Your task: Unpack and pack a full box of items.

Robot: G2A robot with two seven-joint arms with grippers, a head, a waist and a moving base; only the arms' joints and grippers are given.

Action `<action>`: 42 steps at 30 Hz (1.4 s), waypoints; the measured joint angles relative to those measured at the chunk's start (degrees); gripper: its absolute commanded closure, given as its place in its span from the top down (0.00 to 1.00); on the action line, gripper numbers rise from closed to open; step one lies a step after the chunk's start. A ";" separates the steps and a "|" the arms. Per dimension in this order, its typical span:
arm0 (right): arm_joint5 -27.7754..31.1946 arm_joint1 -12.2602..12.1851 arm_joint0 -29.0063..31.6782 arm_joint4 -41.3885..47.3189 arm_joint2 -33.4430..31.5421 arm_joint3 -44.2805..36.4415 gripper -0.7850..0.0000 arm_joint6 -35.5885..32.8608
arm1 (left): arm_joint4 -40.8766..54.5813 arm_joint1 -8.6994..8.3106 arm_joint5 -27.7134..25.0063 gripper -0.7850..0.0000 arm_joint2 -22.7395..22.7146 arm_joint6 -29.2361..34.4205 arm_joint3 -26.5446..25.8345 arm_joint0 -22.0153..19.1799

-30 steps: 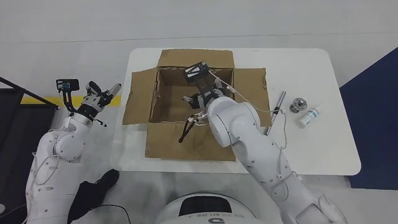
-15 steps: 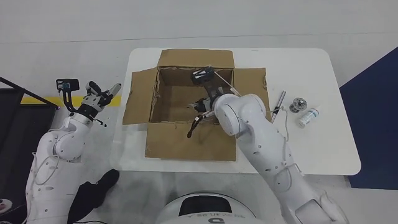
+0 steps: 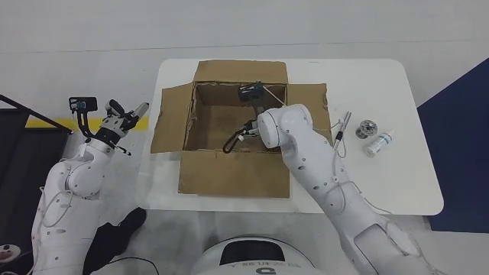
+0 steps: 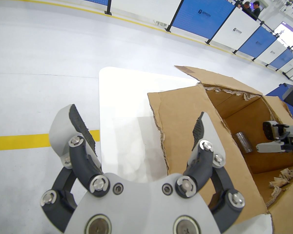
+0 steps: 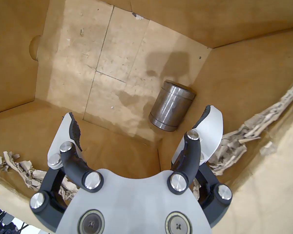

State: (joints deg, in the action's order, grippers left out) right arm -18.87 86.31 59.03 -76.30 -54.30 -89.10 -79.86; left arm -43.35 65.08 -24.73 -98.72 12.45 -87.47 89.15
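An open cardboard box (image 3: 229,174) sits on the left half of the white table (image 3: 382,183). A short metal cylinder (image 5: 172,109) lies on the box floor (image 5: 95,57), close against a side wall. My right gripper (image 5: 140,118) is inside the box just above the cylinder, open and holding nothing. The left wrist view also shows the right gripper (image 4: 262,138) beside the cylinder (image 4: 241,142). My left gripper (image 3: 126,118) hangs off the table's left edge, open and empty (image 4: 136,113).
To the right of the box on the table lie a metal rod (image 3: 340,130), a small metal spool (image 3: 367,130) and a small white bottle (image 3: 378,143). The box flaps are spread outward, and their inner edges are torn and ragged (image 5: 246,135).
The right arm has lowered its gripper into the box. The left arm has not moved.
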 measured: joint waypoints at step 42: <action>-2.37 2.05 -0.86 6.91 -2.67 7.87 0.61 5.99 | 0.00 0.00 0.00 1.00 0.00 0.00 0.00 0.00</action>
State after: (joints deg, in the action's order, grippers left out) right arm -21.24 88.36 58.18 -69.39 -56.97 -81.23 -73.87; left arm -43.35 65.08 -24.73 -98.72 12.45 -87.47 89.15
